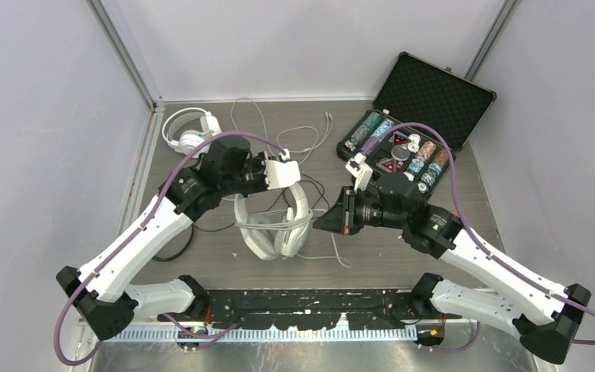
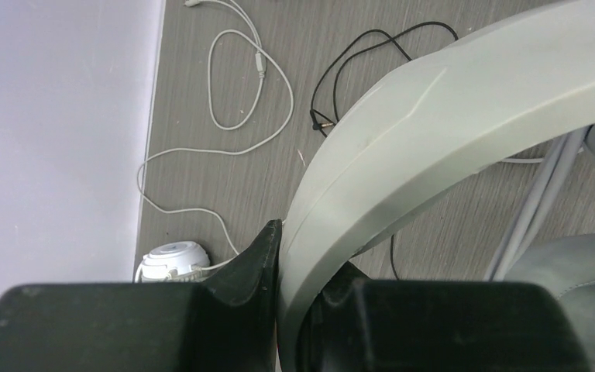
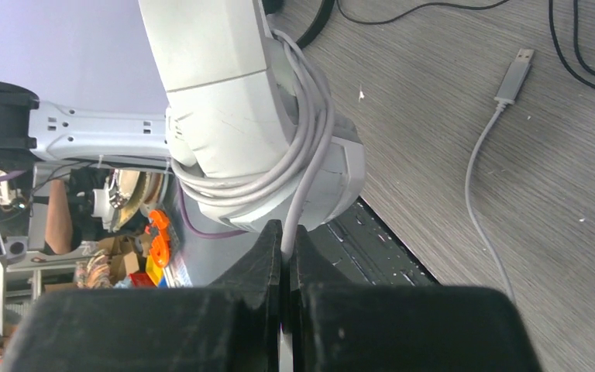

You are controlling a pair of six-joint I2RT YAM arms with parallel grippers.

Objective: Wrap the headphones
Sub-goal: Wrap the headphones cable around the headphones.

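A large white headset (image 1: 275, 231) is held up over the middle of the table. My left gripper (image 1: 298, 188) is shut on its headband (image 2: 434, 116), which fills the gap between the fingers (image 2: 257, 263). The headset's thin white cable (image 3: 310, 147) is wound in several turns around the cup and yoke (image 3: 225, 93). My right gripper (image 3: 287, 232) is shut on that cable just below the windings, and it sits to the right of the headset (image 1: 319, 225). The cable's USB plug (image 3: 514, 76) lies loose on the table. A second white headset (image 1: 190, 132) rests at the back left, with one of its cups (image 2: 172, 260) showing beside the left jaw.
An open black case of poker chips (image 1: 414, 124) stands at the back right. Loose white cable (image 2: 240, 77) and black cable (image 2: 372, 54) trail over the grey table (image 1: 372, 256). Booth walls close in the left and right sides.
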